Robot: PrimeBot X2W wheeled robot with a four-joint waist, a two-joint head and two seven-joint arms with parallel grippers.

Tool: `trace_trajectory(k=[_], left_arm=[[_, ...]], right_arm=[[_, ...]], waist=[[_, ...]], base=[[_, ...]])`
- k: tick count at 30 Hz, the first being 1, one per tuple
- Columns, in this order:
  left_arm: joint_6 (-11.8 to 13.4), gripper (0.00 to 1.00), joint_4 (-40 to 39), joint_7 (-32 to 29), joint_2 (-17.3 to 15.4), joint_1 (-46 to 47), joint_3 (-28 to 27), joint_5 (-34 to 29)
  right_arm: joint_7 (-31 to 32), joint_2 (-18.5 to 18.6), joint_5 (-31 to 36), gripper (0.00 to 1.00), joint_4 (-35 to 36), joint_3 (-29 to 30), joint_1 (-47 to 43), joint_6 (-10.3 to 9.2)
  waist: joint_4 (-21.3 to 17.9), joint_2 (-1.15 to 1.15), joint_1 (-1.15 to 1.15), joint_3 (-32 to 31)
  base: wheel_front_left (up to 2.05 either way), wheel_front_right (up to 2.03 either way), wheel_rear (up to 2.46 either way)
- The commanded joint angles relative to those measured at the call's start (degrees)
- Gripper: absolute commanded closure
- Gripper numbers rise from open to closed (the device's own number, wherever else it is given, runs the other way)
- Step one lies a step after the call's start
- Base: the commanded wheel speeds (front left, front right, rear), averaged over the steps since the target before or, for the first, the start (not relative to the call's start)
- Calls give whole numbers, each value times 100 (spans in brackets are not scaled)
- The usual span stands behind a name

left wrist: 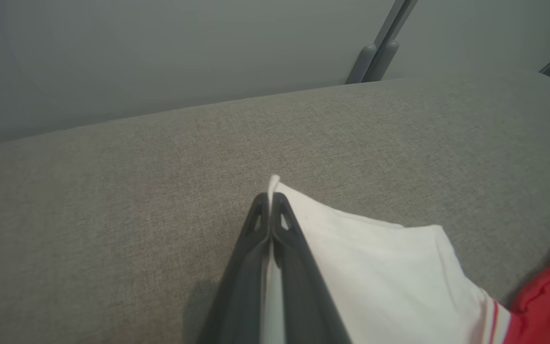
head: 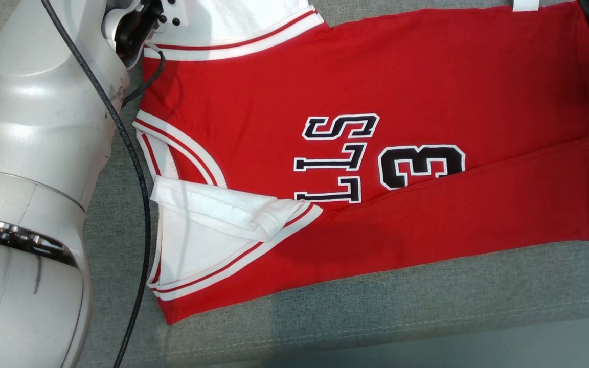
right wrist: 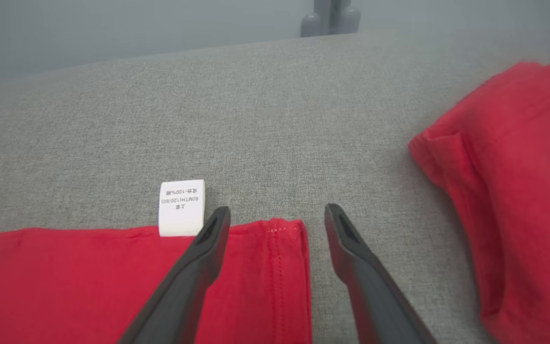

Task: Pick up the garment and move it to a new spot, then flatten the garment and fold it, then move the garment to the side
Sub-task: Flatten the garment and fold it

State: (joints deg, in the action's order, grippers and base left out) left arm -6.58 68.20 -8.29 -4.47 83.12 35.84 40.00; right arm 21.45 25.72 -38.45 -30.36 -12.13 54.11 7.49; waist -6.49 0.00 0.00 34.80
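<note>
Jersey edge clamped in left hand; right hand apart beside label.

A red jersey lies spread on the grey cushion.

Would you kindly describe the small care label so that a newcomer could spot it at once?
On the grey fabric surface lies a red jersey. From its edge, beside the open right gripper, a small label juts onto the grey. It alone is a white rectangle with tiny printed text.
</note>
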Motion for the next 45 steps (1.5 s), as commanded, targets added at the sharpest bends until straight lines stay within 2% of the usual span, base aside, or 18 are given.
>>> trace_trajectory(k=[1,3,4,8,9,10,11,12,13,17,21,26,32,38,45], left_arm=[[-41,100,-167,26,-180,288,-33,67],[-48,100,-190,11,-187,289,-14,78],[-50,100,-201,5,-193,290,-6,82],[-57,100,-232,-15,-214,288,19,104],[-58,100,-237,-20,-220,283,27,106],[-59,100,-241,-25,-228,281,35,109],[-59,100,-247,-26,-238,281,41,110],[-59,100,-252,-27,-246,284,45,113],[-60,100,-256,-30,-251,285,48,118],[-49,100,-285,6,-287,301,75,105],[3,100,-393,285,-377,353,167,-33],[129,100,-602,945,-514,466,160,-156],[184,100,-775,1756,-614,557,188,-313],[70,100,-800,1937,-584,399,236,-258],[-35,100,-1213,2215,-735,-242,142,-16]], right_arm=[[91,90,74,0,5,-40,30,0],[178,45,101,0,-172,-32,133,0],[224,33,118,6,-242,-39,173,0],[295,-1,165,16,-416,-72,259,0],[327,-26,136,24,-453,-68,259,0],[367,-35,125,33,-469,-93,260,0],[381,-32,125,57,-475,-111,263,0],[394,-31,117,72,-491,-114,263,0],[413,-31,110,100,-498,-128,263,0],[388,11,147,100,-445,-204,277,0],[1,39,302,100,-348,-170,378,0],[-603,-30,440,100,-474,-67,526,0],[-1307,6,476,100,-555,-234,761,0],[-1421,124,195,100,-601,-622,730,0],[-1606,362,-425,100,-599,-842,325,0]], waist=[[5,0,0,4],[12,0,0,7],[16,0,0,10],[30,0,0,20],[32,0,0,22],[35,0,0,26],[37,0,0,29],[39,0,0,34],[42,0,0,39],[48,0,0,62],[55,0,0,88],[83,0,0,110],[169,0,0,128],[249,0,0,79],[326,0,0,-125]], base=[[0,0,0],[0,0,0],[0,0,0],[0,0,0],[0,0,0],[0,0,0],[0,0,0],[0,0,0],[0,0,0],[0,0,0],[0,0,0],[0,0,0],[0,0,0],[0,0,0],[0,0,0]])
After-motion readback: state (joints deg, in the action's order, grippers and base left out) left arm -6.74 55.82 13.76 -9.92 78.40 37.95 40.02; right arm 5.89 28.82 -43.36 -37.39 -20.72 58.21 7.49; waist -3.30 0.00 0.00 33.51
